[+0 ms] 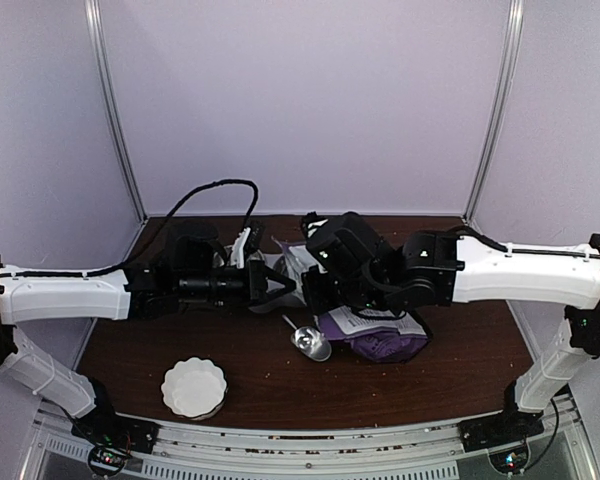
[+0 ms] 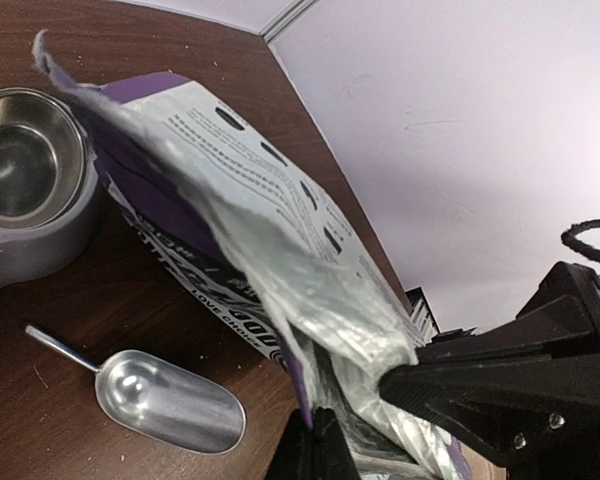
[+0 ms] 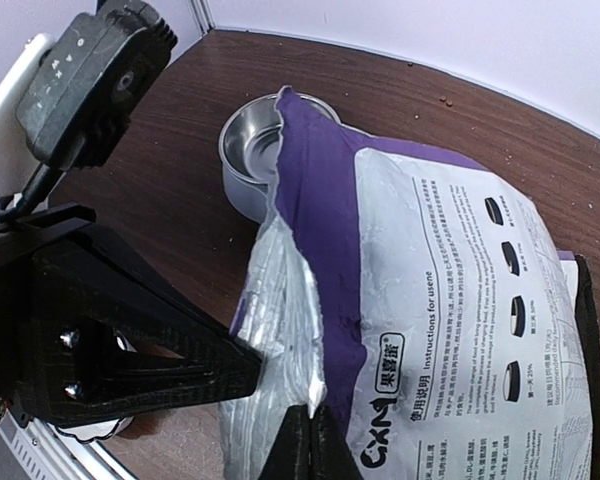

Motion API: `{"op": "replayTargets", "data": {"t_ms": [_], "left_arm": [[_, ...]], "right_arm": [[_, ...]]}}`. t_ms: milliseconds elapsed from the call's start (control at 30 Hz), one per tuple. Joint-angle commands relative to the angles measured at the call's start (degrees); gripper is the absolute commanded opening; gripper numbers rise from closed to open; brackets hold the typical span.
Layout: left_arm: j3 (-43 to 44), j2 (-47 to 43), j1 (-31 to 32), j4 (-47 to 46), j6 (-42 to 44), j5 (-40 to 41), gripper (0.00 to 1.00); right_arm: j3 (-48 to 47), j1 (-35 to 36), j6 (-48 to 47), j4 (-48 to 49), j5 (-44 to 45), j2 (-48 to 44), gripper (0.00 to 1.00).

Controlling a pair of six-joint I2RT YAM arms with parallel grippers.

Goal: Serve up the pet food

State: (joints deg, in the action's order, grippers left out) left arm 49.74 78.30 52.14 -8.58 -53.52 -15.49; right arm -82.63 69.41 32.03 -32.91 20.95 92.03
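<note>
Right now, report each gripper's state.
Left gripper: shut on the purple-and-white printed bag.
Right gripper: shut on the same bag.

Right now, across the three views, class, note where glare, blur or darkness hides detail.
Top external: even light, but the middle is one dark mass above the bag; the scoop glints. Left wrist: glare on the scoop and bowl; the bag's foil near the lens looks soft. Right wrist: bag print sharp; the left gripper is a near-black shape.
</note>
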Motion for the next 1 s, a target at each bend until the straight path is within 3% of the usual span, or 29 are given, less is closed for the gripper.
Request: {"op": "replayTargets", "data": {"t_ms": [0, 400, 633, 800, 967], "left_arm": [[-0.35, -2.07, -1.25, 5.12, -0.34, 6.43, 0.0], [-1.75, -5.13, -1.43, 8.38, -1.6, 11.11, 0.0], [3.44, -3.56, -1.43, 9.04, 4.61, 6.8, 0.0], [8.37, -1.4, -1.43, 9.95, 9.38, 3.62, 0.0], [10.65, -0.44, -1.42, 9.97, 12.84, 0.64, 0.0]], "right_arm": [[-1.74, -1.15, -0.8, -6.79, 9.06, -4.69, 0.0], [-3.82, -4.93, -2.92, -13.56, 14.2, -10.38, 0.0], [-8.73, -5.57, -5.9, -17.83, 10.52, -10.12, 0.0], [-8.38, -7.22, -7.01, -15.8, 4.21, -10.25, 0.0], [-8.9, -8.74, -9.12, -14.91, -3.13, -9.94, 0.22]]}}
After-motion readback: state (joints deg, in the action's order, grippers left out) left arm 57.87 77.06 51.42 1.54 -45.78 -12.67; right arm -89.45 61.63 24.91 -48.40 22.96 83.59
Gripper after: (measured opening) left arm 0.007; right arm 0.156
